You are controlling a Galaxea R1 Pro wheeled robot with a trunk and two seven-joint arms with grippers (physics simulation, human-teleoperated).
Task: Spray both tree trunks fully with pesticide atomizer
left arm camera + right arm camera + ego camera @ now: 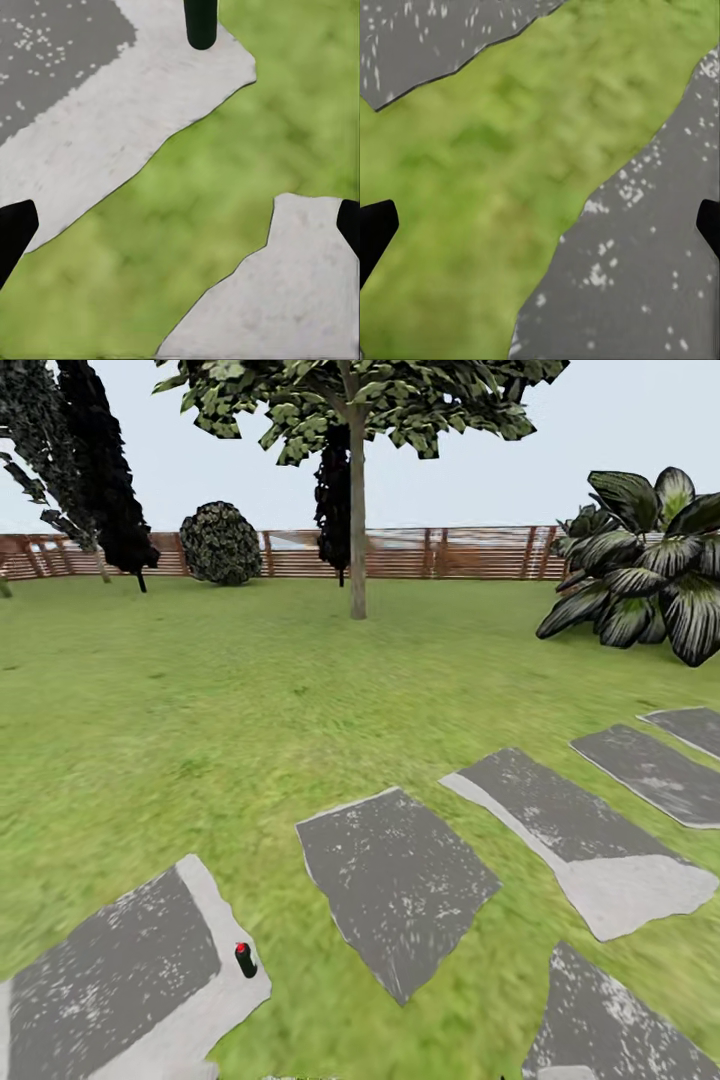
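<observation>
Atomizer (201, 22) stands on paving stone (150, 97) beyond spread left claw (180, 232).

Even, bright daylight falls under a pale sky, with no cast shadows or glare. The lawn (200, 690) and paving stones (395, 885) look soft and smeared, blurrier in both wrist views. The fence (400, 553) bows slightly.
</observation>
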